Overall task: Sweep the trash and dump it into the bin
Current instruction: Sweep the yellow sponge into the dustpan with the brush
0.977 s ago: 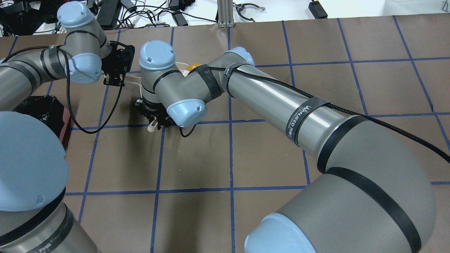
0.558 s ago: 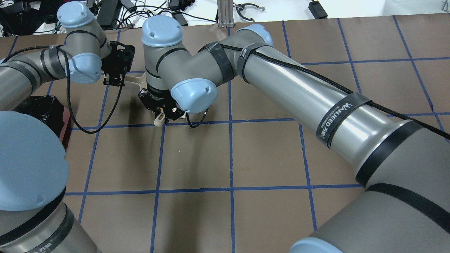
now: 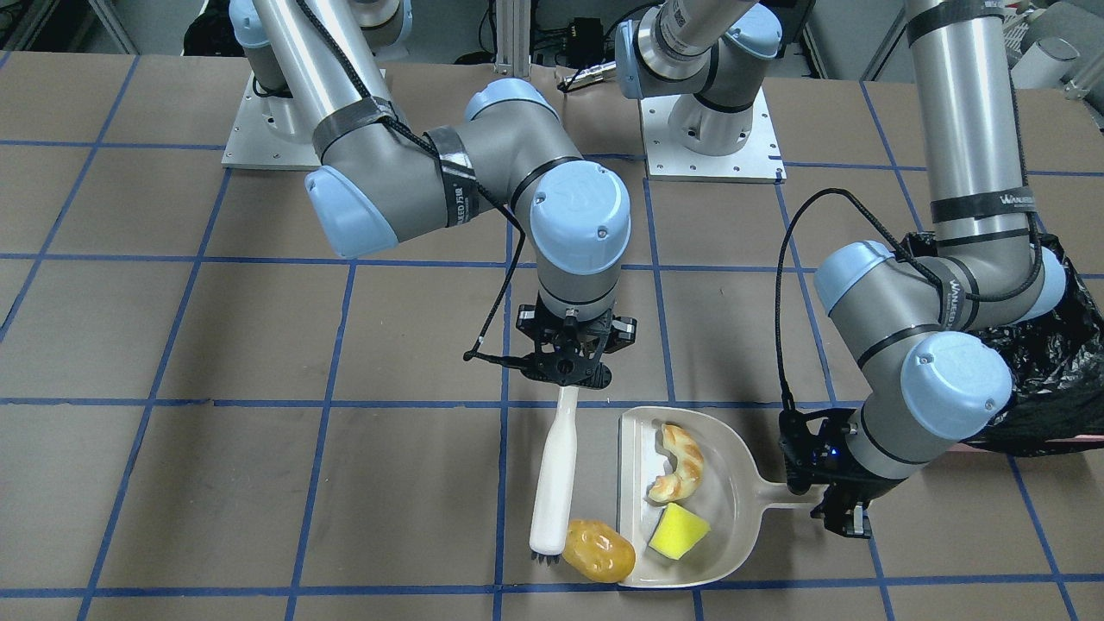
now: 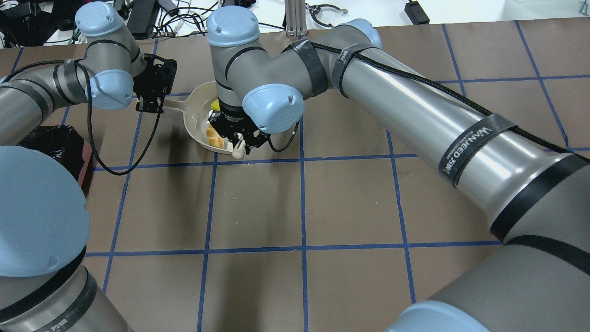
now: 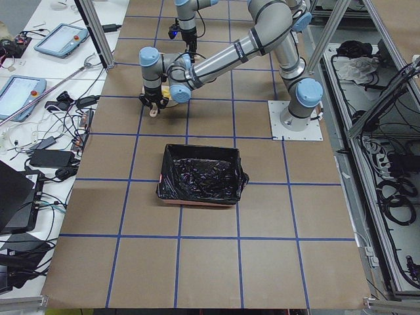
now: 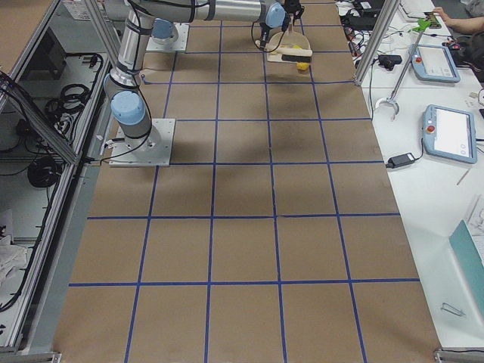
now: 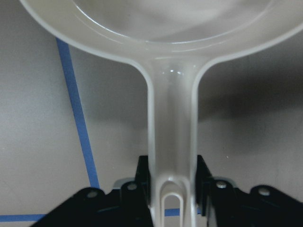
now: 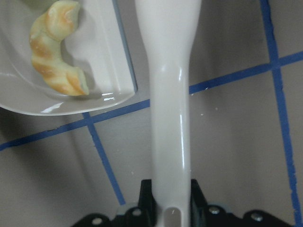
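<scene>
Strap [image 4: 477, 143] reads "WANJEED"; left jaws clamp dustpan handle [image 7: 171, 132], right jaws clamp brush [image 3: 552, 470].

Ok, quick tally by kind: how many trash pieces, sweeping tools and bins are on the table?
Trash pieces: 3 (croissant piece, golden-brown lump, yellow sponge wedge)
Sweeping tools: 2 (brush, dustpan)
Bins: 1 (black-lined bin)
Total: 6

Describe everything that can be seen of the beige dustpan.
The dustpan is beige glossy plastic, a rounded scoop with a straight open lip and a short slotted handle. It rests tilted on the table, handle clamped in the left gripper. A croissant piece and yellow sponge wedge lie inside; a golden-brown lump sits at the lip.
</scene>
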